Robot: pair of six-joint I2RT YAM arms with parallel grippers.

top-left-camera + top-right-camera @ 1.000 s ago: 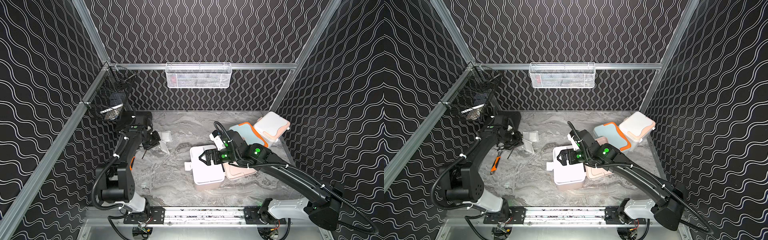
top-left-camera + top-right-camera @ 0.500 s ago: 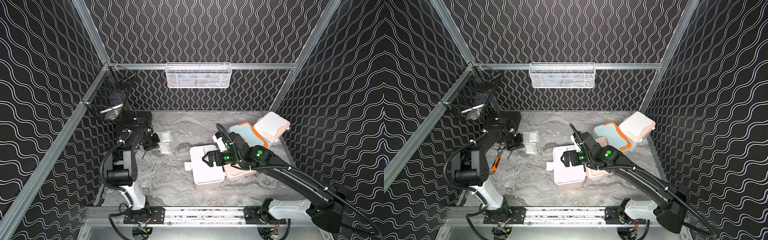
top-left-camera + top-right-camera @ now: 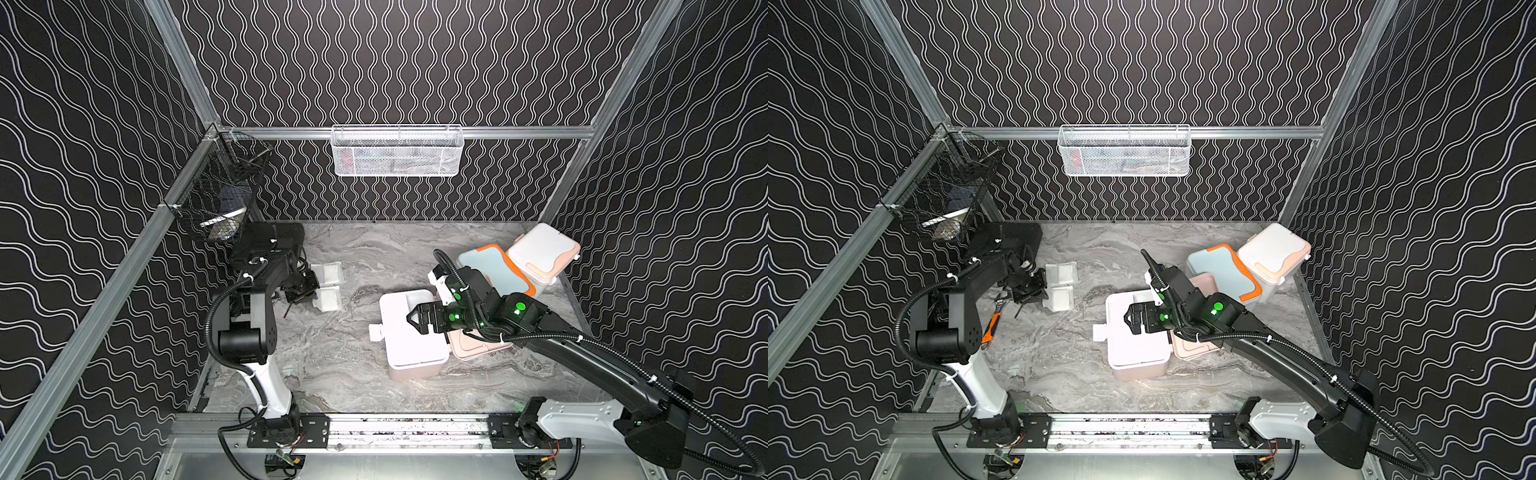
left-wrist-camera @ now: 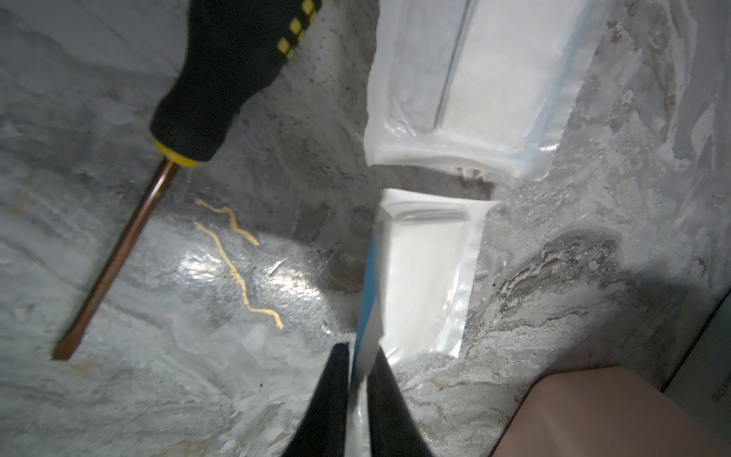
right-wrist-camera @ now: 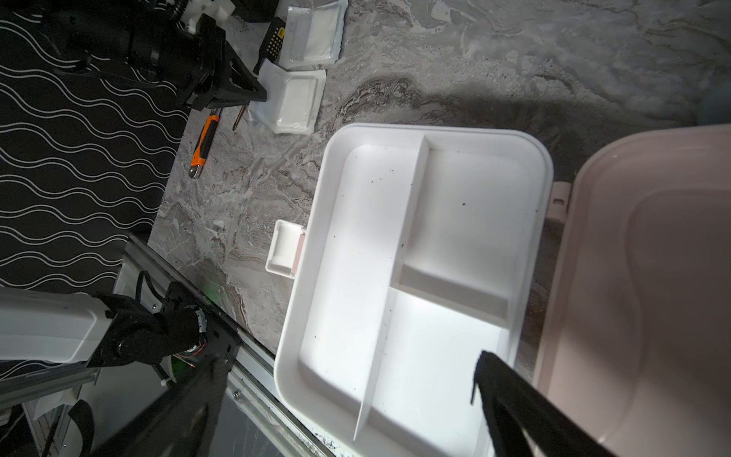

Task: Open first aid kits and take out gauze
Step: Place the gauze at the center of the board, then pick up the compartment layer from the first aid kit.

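- Gauze (image 3: 330, 272): two flat, square white packets in clear wrap lie on the left side of the marbled table (image 3: 357, 386). They are just beside each other and well apart from the kits.
- The nearer packet (image 4: 423, 277) has a blue strip along one edge. That edge is lifted and runs up between the black fingers (image 4: 328, 403) of the left gripper (image 4: 360, 350).
- Those fingers stand almost together around the edge. Whether they pinch it or merely flank it, I cannot tell.
- The farther packet (image 4: 466, 79) lies flat near the handle of a screwdriver (image 4: 213, 79).
- The pink kit (image 3: 411, 376) stands open right of centre. Its white tray (image 5: 356, 237) is split into three compartments, and its lid (image 5: 652, 277) is swung flat beside it.
- The blue-grey kit (image 3: 494, 270) with orange trim and the white kit (image 3: 542, 253) with peach trim sit shut at the back right, just beside each other.
- The right gripper (image 3: 412, 323) hovers over the tray, its fingers spread wide with nothing between them.
- A second ago the nearer packet looked bunched against the left gripper's tip. Now it lies more spread out next to the farther one.
- The left arm's elbow sits lower than it did then.
- The right gripper and all three kits have barely shifted.
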